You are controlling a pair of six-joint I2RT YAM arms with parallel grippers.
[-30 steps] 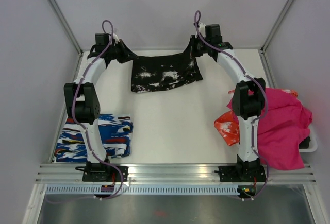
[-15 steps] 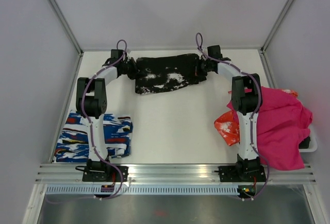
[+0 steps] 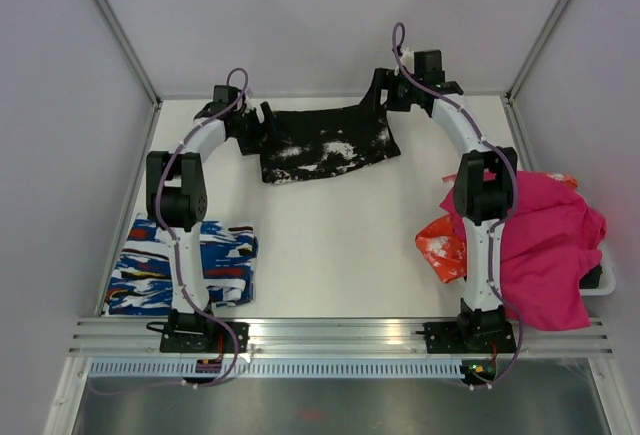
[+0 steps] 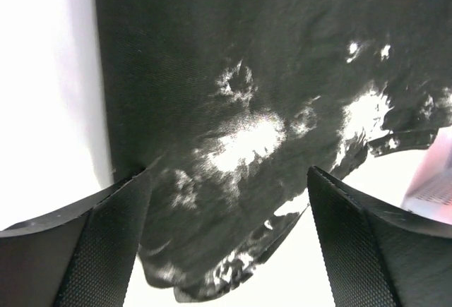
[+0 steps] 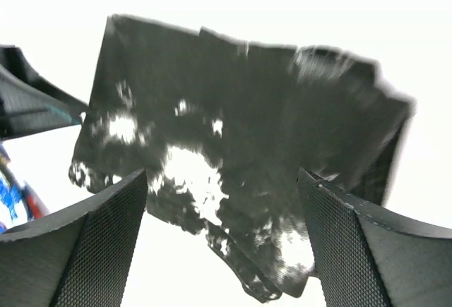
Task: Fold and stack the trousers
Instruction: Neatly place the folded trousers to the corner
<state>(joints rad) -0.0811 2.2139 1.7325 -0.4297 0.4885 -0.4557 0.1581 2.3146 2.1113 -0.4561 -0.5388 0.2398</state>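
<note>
The trousers (image 3: 325, 145), black with white splatter, lie folded into a wide band at the far middle of the table. My left gripper (image 3: 264, 122) is at their left end, open, nothing between its fingers. My right gripper (image 3: 380, 103) hangs over their right end, also open and empty. In the left wrist view the trousers (image 4: 247, 109) fill the frame below the spread gripper (image 4: 226, 250). The right wrist view shows the trousers (image 5: 247, 130) from higher up, beyond the spread gripper (image 5: 222, 250).
A folded blue-white-red garment (image 3: 185, 265) lies near the left arm's base. A magenta cloth (image 3: 545, 245) and an orange-red piece (image 3: 440, 245) are heaped at the right, over a white tray (image 3: 603, 283). Metal frame posts stand at the far corners.
Both grippers have opened and let go of the trousers, which now rest on the table. The right gripper has lifted up and away from the cloth.
</note>
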